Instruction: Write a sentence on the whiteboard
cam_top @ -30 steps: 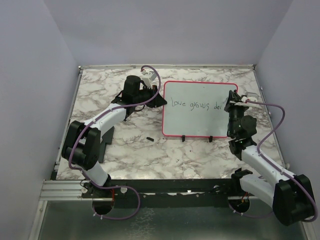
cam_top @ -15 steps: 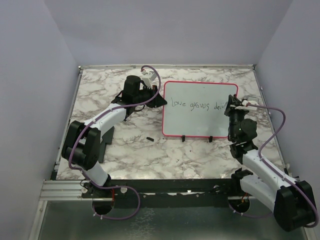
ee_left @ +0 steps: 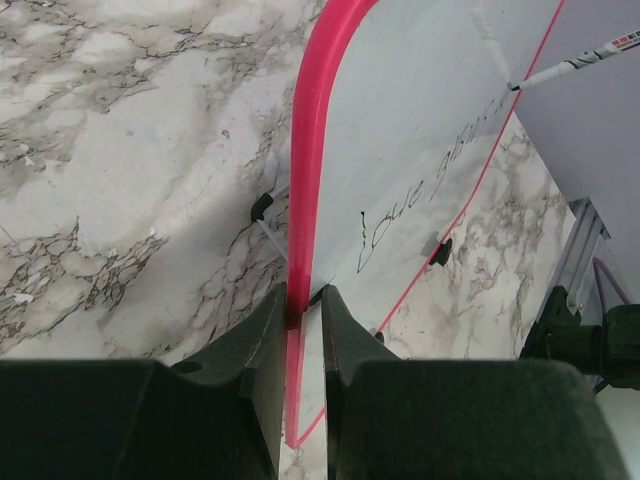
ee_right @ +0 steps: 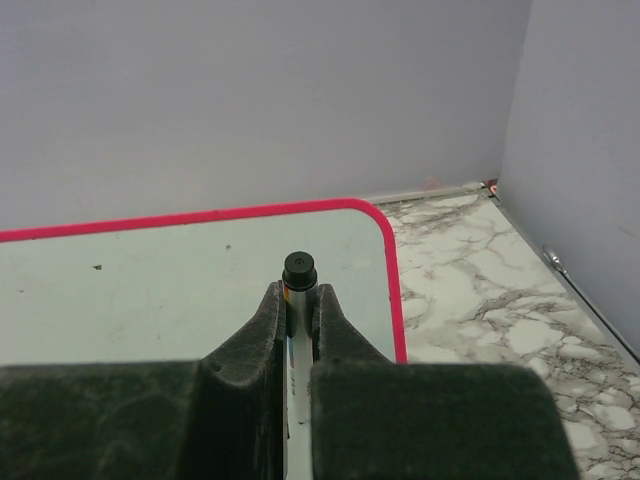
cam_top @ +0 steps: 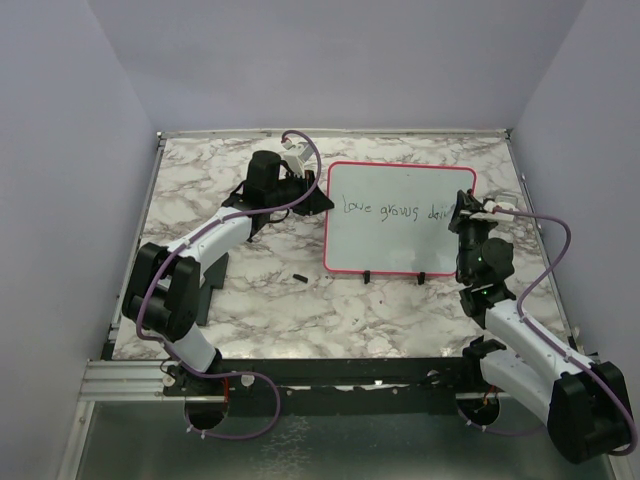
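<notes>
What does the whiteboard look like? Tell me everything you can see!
The whiteboard is a flat white rectangle with rounded corners and a thin pink-red frame. Two small black clips sit on its near long edge. It lies on the marble table. Dark handwriting runs across it, starting "Love grows". The left pincer clamps its left edge, and a marker held in the right pincer seems to touch its right side.

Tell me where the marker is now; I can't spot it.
The marker is clamped in the right gripper's jaws; in the top view that is at the whiteboard's right end, tip by the end of the sentence.
</notes>
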Action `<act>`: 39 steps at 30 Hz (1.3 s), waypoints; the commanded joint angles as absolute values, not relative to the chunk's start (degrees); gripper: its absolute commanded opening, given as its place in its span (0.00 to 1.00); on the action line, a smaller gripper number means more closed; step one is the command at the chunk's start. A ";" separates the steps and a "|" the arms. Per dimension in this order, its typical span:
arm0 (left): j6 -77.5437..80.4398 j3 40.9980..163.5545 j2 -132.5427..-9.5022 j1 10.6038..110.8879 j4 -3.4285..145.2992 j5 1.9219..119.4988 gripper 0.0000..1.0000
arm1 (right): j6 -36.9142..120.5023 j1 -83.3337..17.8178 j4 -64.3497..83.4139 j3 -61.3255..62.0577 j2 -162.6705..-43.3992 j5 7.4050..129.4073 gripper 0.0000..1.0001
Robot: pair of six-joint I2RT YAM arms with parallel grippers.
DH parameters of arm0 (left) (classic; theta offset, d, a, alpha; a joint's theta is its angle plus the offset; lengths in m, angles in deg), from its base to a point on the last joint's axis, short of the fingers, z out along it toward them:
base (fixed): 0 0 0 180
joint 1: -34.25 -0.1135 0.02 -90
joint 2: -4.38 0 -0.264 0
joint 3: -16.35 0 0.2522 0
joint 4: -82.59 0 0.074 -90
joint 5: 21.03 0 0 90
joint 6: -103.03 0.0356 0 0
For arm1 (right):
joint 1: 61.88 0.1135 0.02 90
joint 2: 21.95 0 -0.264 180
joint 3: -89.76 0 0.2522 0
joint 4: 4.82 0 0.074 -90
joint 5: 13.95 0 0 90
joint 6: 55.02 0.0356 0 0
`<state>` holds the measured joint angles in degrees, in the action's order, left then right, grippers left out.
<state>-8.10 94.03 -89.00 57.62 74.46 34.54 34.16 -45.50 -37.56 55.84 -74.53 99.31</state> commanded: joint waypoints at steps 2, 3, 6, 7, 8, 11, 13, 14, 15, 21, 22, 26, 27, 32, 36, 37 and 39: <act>-7.32 93.83 -86.32 57.01 75.16 36.28 0.00 | 34.80 -45.71 -35.31 57.39 -74.53 100.10 0.01; -7.28 93.83 -86.31 56.99 75.16 36.28 0.00 | 36.02 -45.71 -35.23 57.57 -74.35 100.19 0.01; -7.33 93.83 -86.32 57.01 75.14 36.28 0.00 | 36.44 -45.71 -34.89 57.95 -73.94 100.52 0.01; -7.33 93.83 -86.32 57.01 75.11 36.28 0.00 | 36.47 -45.71 -34.78 57.98 -73.76 100.61 0.01; -7.36 93.83 -86.32 56.99 75.15 36.23 0.00 | 36.45 -45.71 -34.67 58.06 -73.73 100.67 0.01; -7.36 93.76 -86.32 57.05 75.16 36.28 0.00 | 36.28 -45.71 -34.83 58.07 -73.63 100.98 0.01; -7.29 93.74 -86.40 57.01 75.16 36.34 0.00 | 35.91 -45.76 -35.17 57.99 -73.63 101.36 0.01; -7.29 93.70 -86.41 57.00 75.15 36.36 0.00 | 35.58 -45.72 -35.25 57.86 -73.68 101.62 0.01; -7.28 93.78 -86.45 57.03 75.11 36.36 0.00 | 35.57 -45.74 -35.47 57.81 -73.67 102.00 0.01; -7.30 93.74 -86.50 57.01 75.14 36.36 0.00 | 33.22 -45.76 -36.85 57.13 -74.60 103.05 0.01; -7.28 93.78 -86.50 57.01 75.16 36.36 0.00 | 33.05 -45.72 -37.12 57.03 -74.79 103.05 0.01; -7.28 93.74 -86.49 57.01 75.10 36.38 0.00 | 32.60 -45.71 -37.86 56.83 -75.06 103.80 0.01; -7.28 93.74 -86.56 57.01 75.15 36.38 0.00 | 32.56 -45.71 -38.11 56.77 -75.08 103.75 0.01; -7.30 93.83 -86.58 57.00 75.16 36.29 0.00 | 31.89 -45.71 -38.92 55.53 -76.32 103.06 0.01; -7.30 93.74 -86.58 56.96 75.15 36.41 0.00 | 31.39 -45.74 -39.48 54.55 -76.79 102.57 0.01; -7.28 93.74 -86.58 57.00 75.14 36.35 0.00 | 31.33 -45.72 -39.42 54.29 -76.84 102.35 0.01; -7.29 93.74 -86.56 57.01 75.16 36.36 0.00 | 31.35 -45.71 -39.40 54.20 -76.84 102.09 0.01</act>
<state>-8.10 94.03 -88.63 57.62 73.78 34.56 32.50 -45.50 -38.59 55.88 -76.30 101.89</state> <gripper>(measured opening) 0.177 0.057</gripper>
